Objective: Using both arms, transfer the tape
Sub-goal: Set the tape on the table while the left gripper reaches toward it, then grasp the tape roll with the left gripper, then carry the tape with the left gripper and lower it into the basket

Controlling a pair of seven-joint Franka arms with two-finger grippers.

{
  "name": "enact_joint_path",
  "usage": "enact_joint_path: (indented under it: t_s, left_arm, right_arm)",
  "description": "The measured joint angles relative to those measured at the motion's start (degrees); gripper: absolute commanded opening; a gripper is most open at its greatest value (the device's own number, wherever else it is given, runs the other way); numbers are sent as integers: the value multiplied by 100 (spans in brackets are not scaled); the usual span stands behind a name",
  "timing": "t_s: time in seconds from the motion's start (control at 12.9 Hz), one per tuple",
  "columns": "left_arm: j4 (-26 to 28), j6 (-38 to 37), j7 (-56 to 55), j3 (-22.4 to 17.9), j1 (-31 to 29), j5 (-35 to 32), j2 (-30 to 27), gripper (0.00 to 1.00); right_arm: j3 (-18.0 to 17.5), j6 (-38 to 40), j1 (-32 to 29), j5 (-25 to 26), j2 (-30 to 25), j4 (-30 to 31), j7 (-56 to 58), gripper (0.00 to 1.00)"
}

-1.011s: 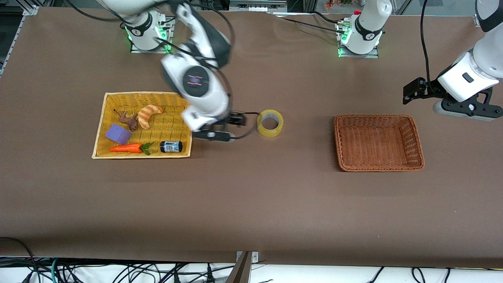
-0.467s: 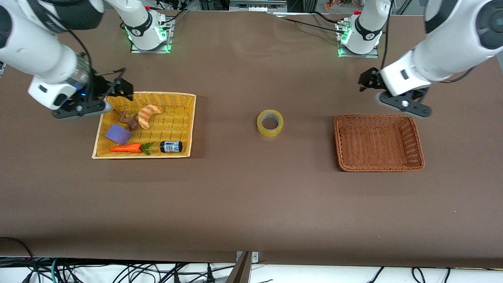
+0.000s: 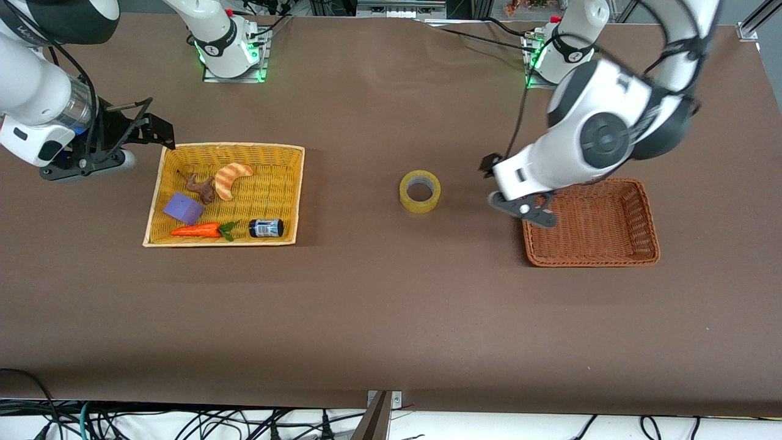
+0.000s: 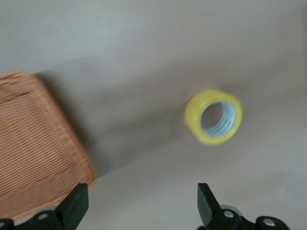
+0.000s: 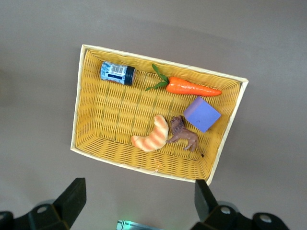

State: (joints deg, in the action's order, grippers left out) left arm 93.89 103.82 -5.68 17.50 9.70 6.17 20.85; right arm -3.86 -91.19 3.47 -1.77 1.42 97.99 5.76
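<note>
Tape (image 3: pixel 420 191) flat on table, hole upward; left end effector (image 4: pixel 142 203) and right end effector (image 5: pixel 136 199) both spread.

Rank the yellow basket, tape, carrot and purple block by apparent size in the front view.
1. Yellow basket, clearly largest.
2. Carrot and tape: too close to call; the carrot is longer, the tape rounder.
3. Purple block, slightly smaller.

Left pincer (image 3: pixel 496 177) and right pincer (image 3: pixel 160 129) both gape
</note>
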Motion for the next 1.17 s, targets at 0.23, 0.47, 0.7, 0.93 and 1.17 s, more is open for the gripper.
enact_joint_path:
  t_s: [0.23,0.47,0.7,0.93,1.17]
  left_arm:
    - [48,965,-599,77,608,-375,717,100]
    - [54,1247,-698,78,778,-398,1188,100]
    - [282,1846,-751,80,950,-718,1504,100]
    - [695,2452,-986,81,1138,-825,1558,97]
    - [830,2667,-1157,82,1272,-1399,1618,54]
  right_arm:
    - [2,0,0,1,-53,1,0,100]
    - [5,-16,0,6,-53,3,0,100]
    - [5,-33,1,32,-53,2,0,100]
    - [8,-36,0,55,-53,2,0,100]
    - [8,-36,0,101,-53,1,0,100]
